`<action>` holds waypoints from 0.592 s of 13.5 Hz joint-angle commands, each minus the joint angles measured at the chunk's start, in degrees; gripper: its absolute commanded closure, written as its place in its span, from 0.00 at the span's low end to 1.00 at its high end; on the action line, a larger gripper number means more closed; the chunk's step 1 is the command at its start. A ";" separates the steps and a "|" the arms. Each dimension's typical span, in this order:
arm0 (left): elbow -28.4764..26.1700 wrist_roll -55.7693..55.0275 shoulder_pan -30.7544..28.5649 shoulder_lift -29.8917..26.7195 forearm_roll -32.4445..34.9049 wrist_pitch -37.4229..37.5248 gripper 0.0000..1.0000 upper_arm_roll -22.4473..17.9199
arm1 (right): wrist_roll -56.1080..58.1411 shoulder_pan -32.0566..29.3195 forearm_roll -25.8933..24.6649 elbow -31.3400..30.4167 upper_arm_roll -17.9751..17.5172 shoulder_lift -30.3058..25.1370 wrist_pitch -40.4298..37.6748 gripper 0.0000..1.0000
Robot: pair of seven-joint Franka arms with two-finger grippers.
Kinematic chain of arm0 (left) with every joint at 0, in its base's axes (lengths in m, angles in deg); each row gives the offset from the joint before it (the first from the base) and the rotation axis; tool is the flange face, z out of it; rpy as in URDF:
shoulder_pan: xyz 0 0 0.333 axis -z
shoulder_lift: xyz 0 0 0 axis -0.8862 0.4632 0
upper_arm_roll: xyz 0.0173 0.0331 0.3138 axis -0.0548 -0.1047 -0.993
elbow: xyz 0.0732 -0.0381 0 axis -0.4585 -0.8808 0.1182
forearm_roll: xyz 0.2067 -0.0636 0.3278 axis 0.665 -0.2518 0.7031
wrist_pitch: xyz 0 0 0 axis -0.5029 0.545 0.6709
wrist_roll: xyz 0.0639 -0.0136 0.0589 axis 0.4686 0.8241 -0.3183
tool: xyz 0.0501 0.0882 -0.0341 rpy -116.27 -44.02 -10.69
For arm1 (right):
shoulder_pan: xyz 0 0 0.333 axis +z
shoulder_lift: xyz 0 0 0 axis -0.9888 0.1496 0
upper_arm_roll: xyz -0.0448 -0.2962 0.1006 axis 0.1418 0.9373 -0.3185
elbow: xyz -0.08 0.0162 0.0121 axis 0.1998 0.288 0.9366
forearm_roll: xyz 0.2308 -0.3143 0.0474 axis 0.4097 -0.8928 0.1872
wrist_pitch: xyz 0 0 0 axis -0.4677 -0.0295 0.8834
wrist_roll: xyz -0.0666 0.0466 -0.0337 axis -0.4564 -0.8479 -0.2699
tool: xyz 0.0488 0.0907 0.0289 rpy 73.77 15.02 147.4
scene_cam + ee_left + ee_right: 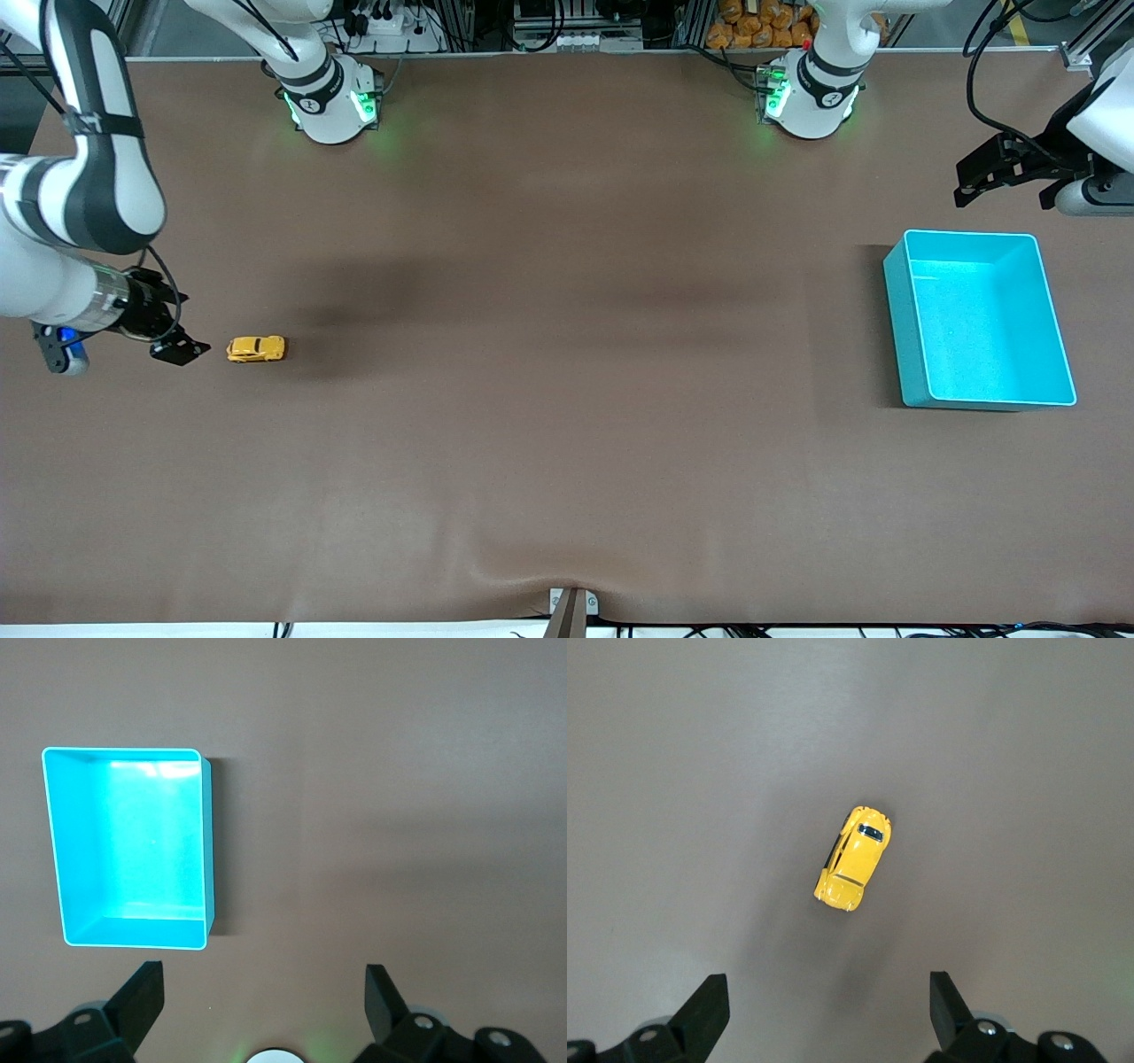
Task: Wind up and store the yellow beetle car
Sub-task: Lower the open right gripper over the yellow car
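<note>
Front view, item list. Right arm: comes from its base at the table's top edge, swings wide past the table's right-arm end, and folds back with the wrist low. Right gripper [180, 347]: raised over the table just beside the yellow beetle car [256, 348], apart from it; how high it hangs is hard to judge from this angle. Right wrist view: two dark fingertips [709, 1010] stand wide apart, released, nothing between them; the yellow beetle car [853, 858] sits on its wheels on the brown table [1010, 771], clear of both tips.

Left arm: reaches out past the table's left-arm end, forearm level, waiting. Left gripper [983, 173]: raised over the table by the cyan bin [896, 310], on the side toward the robots' bases. Left wrist view: fingertips [143, 992] spread wide, released, grasping nothing; the cyan bin [208, 842] lies below, its inside bare.

Yellow beetle car: on the table [567, 399] toward the right arm's end, well apart from the cyan bin, which stands toward the left arm's end.
</note>
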 commanded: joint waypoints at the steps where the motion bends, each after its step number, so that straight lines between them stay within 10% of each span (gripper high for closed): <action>1: -0.19 0.61 0.00 -0.94 -1.19 -0.24 0.00 -0.34 | -8.40 -0.94 0.35 -2.19 0.16 0.91 1.37 0.00; 8: -0.19 0.61 -0.09 -0.94 -1.28 -0.24 0.00 -0.42 | -18.27 -3.14 2.98 -5.79 0.16 4.78 11.97 0.00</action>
